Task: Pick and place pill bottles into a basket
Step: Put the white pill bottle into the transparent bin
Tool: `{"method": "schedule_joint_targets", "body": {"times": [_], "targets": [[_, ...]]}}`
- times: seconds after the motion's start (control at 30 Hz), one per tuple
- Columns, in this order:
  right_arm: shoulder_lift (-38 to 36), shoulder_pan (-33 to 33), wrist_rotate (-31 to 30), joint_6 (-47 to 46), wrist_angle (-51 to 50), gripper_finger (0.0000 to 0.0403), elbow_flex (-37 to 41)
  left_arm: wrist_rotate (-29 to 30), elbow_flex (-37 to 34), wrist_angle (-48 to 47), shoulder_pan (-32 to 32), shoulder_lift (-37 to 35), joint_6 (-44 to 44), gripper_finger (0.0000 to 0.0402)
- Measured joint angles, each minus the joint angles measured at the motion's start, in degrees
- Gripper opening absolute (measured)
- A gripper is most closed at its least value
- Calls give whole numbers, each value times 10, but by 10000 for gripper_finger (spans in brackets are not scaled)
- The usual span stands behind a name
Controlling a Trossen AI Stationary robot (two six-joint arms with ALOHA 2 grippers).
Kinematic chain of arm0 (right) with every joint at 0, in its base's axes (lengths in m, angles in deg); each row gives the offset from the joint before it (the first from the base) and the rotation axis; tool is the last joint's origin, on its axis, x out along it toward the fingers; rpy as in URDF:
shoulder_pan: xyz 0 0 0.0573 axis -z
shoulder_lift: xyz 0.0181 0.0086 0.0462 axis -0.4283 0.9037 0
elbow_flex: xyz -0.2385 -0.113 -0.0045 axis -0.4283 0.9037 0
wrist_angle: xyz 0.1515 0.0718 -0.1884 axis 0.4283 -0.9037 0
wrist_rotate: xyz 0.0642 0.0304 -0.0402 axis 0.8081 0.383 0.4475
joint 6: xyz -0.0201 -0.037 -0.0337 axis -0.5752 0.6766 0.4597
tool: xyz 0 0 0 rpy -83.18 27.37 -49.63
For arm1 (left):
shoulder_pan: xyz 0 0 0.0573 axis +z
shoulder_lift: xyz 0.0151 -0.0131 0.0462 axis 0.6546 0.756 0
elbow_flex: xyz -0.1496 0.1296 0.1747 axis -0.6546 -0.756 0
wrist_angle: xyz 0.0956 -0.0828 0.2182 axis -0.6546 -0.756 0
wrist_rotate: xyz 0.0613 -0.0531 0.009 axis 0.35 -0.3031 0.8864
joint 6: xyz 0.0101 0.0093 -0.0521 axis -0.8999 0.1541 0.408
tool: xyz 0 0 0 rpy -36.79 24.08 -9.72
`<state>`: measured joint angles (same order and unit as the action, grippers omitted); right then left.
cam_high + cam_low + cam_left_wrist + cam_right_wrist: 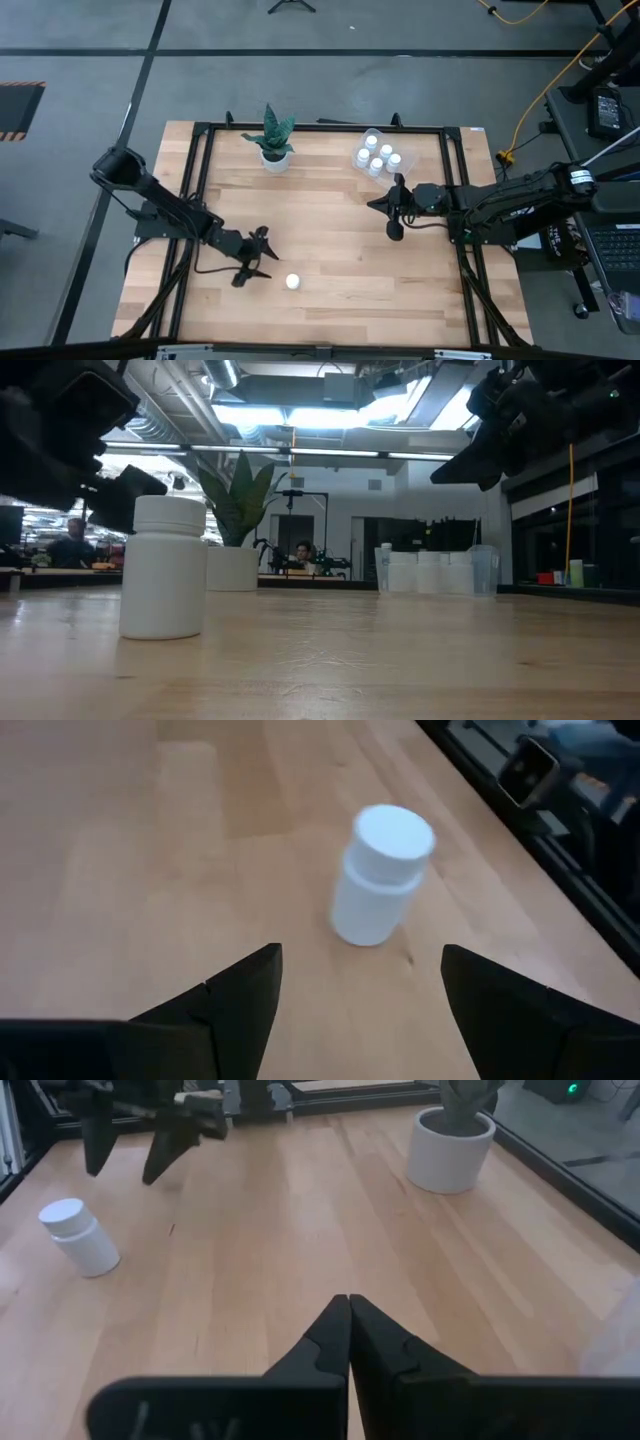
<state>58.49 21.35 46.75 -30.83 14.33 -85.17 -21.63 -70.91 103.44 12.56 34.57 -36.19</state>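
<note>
One white pill bottle [292, 282] stands upright on its base on the wooden table, near the front edge. It also shows in the low view [163, 567] and the right wrist view [80, 1238]. My left gripper [265, 254] is open just left of it and touches nothing. In the left wrist view the bottle [380, 875] stands a little ahead of the open gripper [360, 985]. The clear basket [378, 155] at the far right holds several more bottles [435, 572]. My right gripper [375, 205] is shut and empty [348, 1330], above the table near the basket.
A white pot with a green plant [275, 155] stands at the table's far edge, left of the basket; it also shows in the right wrist view [450, 1145]. A black frame [200, 130] runs round the table's edges. Bare wood lies between the two grippers.
</note>
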Motion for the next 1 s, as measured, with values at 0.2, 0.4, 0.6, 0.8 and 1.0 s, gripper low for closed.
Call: {"method": "schedule_joint_targets", "body": {"times": [0.2,0.4,0.6,0.8,1.0], "targets": [[0,0,0,-21,0,7,0,33,0,47,-17,77,-17,267],[0,-6,-1,-29,0,7,0,24,13,96,-16,150,-27,267],[0,-24,-1,-39,1,7,0,2,66,96,-16,224,-69,267],[0,-37,-1,-41,0,7,0,-10,121,103,-16,278,-82,267],[0,-38,-1,-28,0,7,0,-6,155,126,-16,317,-79,267]]}}
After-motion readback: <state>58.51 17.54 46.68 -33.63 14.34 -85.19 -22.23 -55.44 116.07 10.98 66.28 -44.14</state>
